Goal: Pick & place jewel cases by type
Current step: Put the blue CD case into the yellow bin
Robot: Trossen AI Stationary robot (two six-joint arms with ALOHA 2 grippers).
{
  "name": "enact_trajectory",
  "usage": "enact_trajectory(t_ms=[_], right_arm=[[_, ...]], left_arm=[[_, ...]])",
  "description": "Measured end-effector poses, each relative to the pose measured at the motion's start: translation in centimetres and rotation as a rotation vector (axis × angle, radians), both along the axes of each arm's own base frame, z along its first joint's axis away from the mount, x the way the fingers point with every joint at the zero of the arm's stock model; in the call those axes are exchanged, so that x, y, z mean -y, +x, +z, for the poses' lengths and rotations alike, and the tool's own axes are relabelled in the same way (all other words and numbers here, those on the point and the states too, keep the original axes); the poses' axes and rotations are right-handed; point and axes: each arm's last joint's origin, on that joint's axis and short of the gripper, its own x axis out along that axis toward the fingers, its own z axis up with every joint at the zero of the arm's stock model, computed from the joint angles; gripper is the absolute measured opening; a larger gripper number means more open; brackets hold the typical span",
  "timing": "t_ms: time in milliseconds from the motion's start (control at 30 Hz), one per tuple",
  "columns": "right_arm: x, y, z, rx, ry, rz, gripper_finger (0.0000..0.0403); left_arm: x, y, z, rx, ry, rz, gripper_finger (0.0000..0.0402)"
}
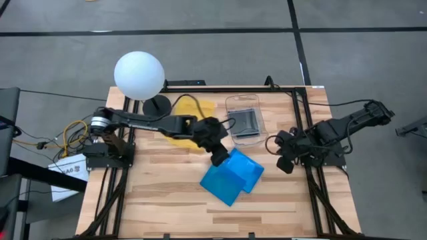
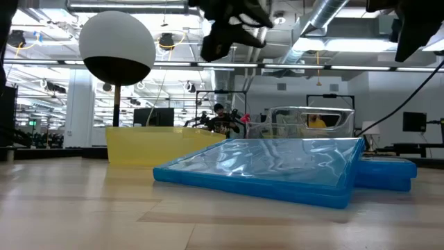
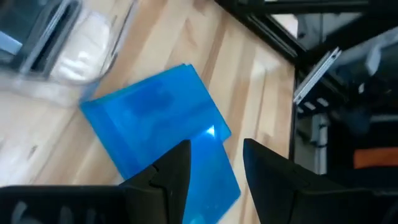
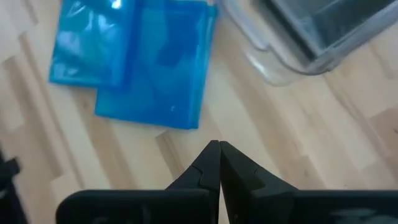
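Note:
Two bright blue jewel cases lie on the table's middle. In the low view the nearer case is tilted, its right edge resting on the other blue case. A grey jewel case lies inside the clear container. My left gripper hovers open over the blue cases' far-left edge, and its wrist view shows the cases beyond the spread gripper. My right gripper waits shut to the right of the cases; the right wrist view shows this gripper.
A flat yellow tray sits on the far left-middle of the table, partly under my left arm. A lamp with a white globe stands at the far left corner. Bare wood lies toward the near edge.

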Motion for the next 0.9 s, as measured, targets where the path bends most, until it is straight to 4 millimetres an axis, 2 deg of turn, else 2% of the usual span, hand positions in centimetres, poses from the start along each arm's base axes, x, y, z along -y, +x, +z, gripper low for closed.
enact_trajectory(t_ms=[233,400,600,800,900], right_arm=[[1.0,1.3,0.4,0.029,0.235,0.179,0.0],[1.8,2.0,0.9,0.093,0.344,0.251,0.0],[2.0,1.8,1.4,0.146,0.371,0.313,0.0],[1.3,1.9,2.2,0.196,0.598,0.475,0.0],[1.0,2.4,2.4,0.214,0.66,0.44,0.0]], left_arm=[[-0.1,-2.7,-1.9,0.098,-0.051,0.055,0.0139],[0.2,-3.9,-3.1,0.036,-0.075,0.04,0.0139],[0.4,-4.0,-3.2,0.033,-0.077,-0.019,0.0139],[0.2,-3.9,-3.1,0.068,-0.021,-0.078,0.0139],[0.0,-3.9,-3.1,0.081,0.01,-0.095,0.0139]])
